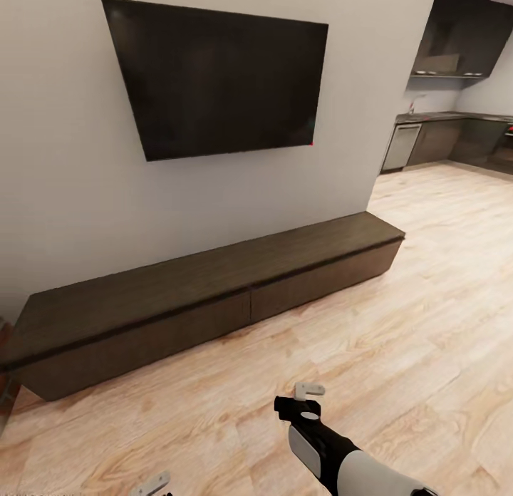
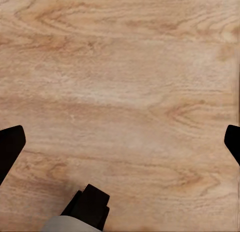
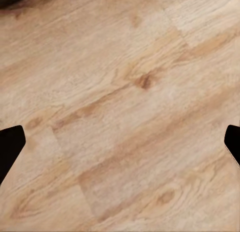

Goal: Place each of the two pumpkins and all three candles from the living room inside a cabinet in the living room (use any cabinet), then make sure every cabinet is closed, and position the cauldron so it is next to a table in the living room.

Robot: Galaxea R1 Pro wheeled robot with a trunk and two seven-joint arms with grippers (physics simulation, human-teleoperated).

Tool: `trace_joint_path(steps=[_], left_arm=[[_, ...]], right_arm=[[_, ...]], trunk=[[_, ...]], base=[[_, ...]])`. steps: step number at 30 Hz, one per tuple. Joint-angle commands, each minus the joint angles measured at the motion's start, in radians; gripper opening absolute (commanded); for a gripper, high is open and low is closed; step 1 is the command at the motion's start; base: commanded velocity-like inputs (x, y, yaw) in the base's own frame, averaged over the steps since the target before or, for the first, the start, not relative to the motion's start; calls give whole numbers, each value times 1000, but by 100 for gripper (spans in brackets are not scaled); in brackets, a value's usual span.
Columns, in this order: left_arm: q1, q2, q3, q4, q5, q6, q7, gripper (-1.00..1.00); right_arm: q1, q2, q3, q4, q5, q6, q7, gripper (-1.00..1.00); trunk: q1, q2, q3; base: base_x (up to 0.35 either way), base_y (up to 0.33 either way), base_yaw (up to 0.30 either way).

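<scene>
From the head view, the long dark cabinet [image 1: 214, 296] sits shut across the middle, under the black TV [image 1: 214, 75]. The right claw [image 1: 309, 402] hangs low at the bottom, holding nothing. Both wrist views show bare wood floor [image 2: 120, 92] between wide-apart tips. Best roll closer, square to one drawer front.

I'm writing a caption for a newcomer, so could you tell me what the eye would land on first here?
First comes the large black TV on the pale wall, with the long, low, dark brown cabinet under it, all drawer fronts shut. Next is the light wooden floor, over which the right gripper hangs with nothing between its spread fingers. A kitchen shows far right.
</scene>
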Motion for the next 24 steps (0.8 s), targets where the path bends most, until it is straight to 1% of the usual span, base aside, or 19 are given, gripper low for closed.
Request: trace_joint_path(steps=[1,24], left_arm=[[-1,0,-9,0,8,-4,6,100],[-1,0,-9,0,8,-4,6,100]], right_arm=[[-1,-1,8,-1,-10,-2,-6,100],[-1,-1,9,-1,-10,-2,-6,100]], trunk=[[0,0,-1],[0,0,-1]], base=[[206,-201,273],[203,-165,273]])
